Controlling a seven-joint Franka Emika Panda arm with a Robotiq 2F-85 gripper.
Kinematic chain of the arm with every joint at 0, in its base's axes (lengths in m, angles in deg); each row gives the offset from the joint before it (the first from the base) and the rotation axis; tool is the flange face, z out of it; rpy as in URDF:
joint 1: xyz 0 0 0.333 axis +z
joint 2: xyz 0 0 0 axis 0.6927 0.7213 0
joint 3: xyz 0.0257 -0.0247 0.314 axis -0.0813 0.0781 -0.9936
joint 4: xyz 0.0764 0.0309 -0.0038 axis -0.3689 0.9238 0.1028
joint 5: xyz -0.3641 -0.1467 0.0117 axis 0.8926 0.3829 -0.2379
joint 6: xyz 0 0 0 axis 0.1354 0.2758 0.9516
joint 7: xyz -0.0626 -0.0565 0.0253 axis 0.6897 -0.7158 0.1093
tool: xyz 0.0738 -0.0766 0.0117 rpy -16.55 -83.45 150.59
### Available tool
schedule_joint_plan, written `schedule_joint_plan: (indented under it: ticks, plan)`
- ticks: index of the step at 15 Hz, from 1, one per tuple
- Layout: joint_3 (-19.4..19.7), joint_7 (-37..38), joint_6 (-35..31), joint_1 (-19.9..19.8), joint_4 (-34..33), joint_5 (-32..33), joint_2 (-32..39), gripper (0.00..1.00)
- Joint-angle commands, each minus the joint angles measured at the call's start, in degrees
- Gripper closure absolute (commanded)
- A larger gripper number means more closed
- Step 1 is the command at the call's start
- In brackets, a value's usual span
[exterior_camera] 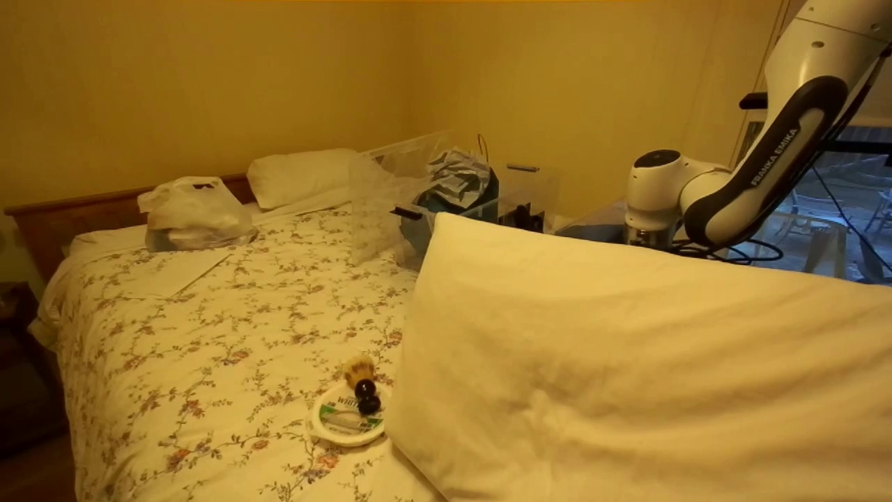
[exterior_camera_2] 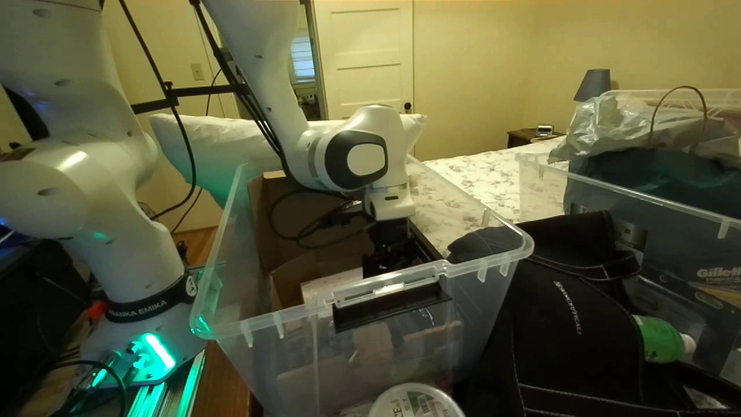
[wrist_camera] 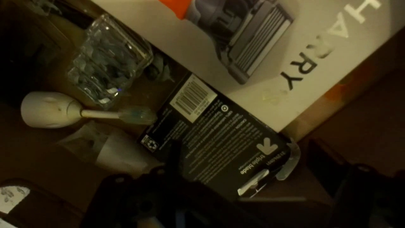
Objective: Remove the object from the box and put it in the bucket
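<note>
In an exterior view my gripper reaches down into a clear plastic bin with a brown cardboard box inside. In the wrist view the dark fingers of the gripper stand wide apart. A black "triple blade" package lies below and between them, its lower part hidden by the left finger. Beside it lie a white Harry's razor box, a white brush head and a clear plastic pack. In an exterior view a pillow hides the gripper. I cannot tell which container is the bucket.
A second clear bin with bags stands beside the first. A black bag and a round white tub are near its front. A large pillow stands on the floral bed. A shaving brush lies on a white lid.
</note>
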Motion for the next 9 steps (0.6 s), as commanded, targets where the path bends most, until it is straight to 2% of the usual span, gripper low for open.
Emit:
schedule_joint_plan:
  ticks: [1, 3, 4, 5, 6, 8, 9]
  plan:
    - [2.2, 7.1, -3.3, 1.7, -1.8, 9.0, 2.4, 0.0]
    - [2.4, 8.8, -3.5, 1.9, -1.9, 11.5, 2.9, 0.01]
    - [2.5, 9.6, -3.6, 1.9, -2.0, 12.8, 3.1, 0.16]
    - [2.5, 10.4, -3.6, 1.9, -2.0, 13.8, 3.2, 0.26]
    - [2.6, 11.2, -3.8, 1.8, -2.0, 15.0, 3.4, 0.28]
    - [2.6, 12.0, -4.7, 1.6, -2.0, 15.9, 4.3, 0.44]
    - [2.7, 12.3, -5.4, 1.5, -2.0, 16.1, 4.9, 0.42]
